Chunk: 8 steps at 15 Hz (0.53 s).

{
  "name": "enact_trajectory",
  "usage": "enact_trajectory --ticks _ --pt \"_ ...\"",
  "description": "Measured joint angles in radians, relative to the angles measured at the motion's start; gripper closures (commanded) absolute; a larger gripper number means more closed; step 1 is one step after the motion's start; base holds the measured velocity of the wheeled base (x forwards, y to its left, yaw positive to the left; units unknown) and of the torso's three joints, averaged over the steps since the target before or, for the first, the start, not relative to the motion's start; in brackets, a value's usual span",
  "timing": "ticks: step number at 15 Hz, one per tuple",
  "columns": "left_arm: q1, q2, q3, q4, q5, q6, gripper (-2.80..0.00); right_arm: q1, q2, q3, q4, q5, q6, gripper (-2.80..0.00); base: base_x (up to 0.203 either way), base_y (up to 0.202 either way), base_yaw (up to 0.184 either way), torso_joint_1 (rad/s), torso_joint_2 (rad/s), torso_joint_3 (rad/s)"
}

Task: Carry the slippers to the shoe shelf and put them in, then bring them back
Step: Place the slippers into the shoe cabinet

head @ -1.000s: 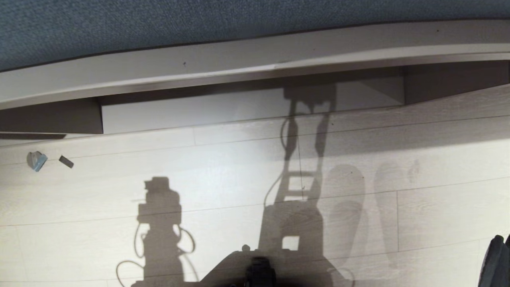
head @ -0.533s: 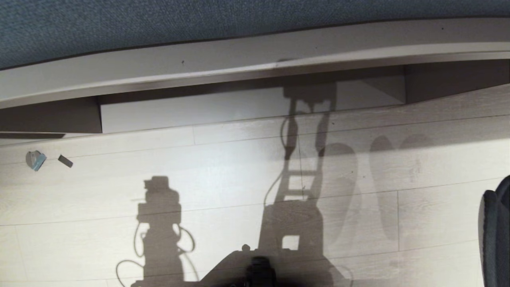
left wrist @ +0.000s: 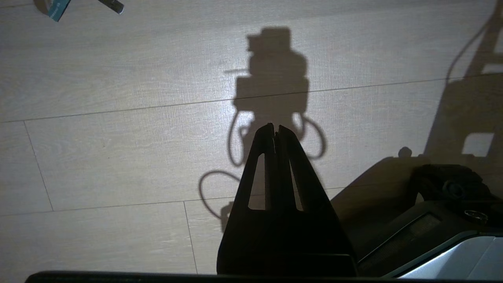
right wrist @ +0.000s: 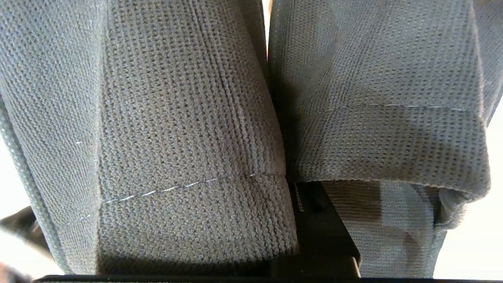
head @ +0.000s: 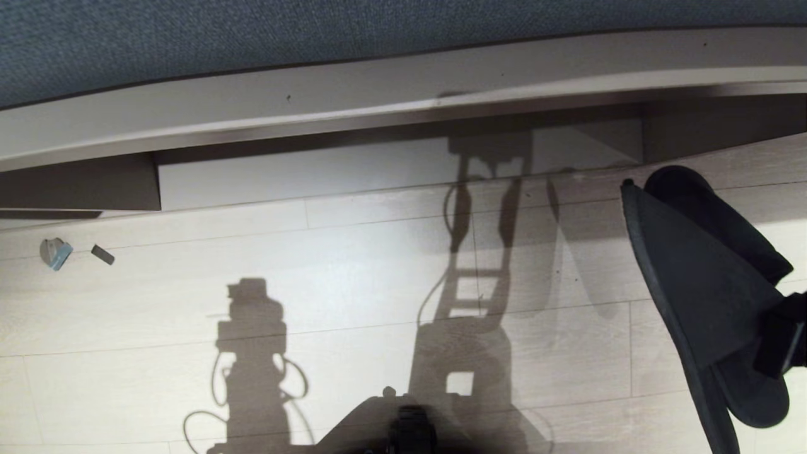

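Two slippers, held together side by side, hang above the floor by its right edge, just short of the shelf; the right gripper is clamped on them, its fingertips hidden. The left gripper hangs over bare boards, jaws together. Two small scraps lie by the floor's left edge, with no readable writing
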Motion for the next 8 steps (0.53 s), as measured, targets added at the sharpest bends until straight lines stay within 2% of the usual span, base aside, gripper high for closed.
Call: enact_trajectory --ticks 2,8 --pt "0.000 0.000 0.000 0.000 0.000 0.002 0.00 0.038 0.100 -0.069 -0.041 -0.064 0.005 0.00 0.000 0.000 0.000 0.000 0.00 0.000" --pt "0.000 0.000 0.000 0.000 0.000 0.001 0.00 0.146 0.332 -0.211 -0.268 -0.289 0.088 0.00 0.000 0.000 0.000 0.000 0.00 0.000"
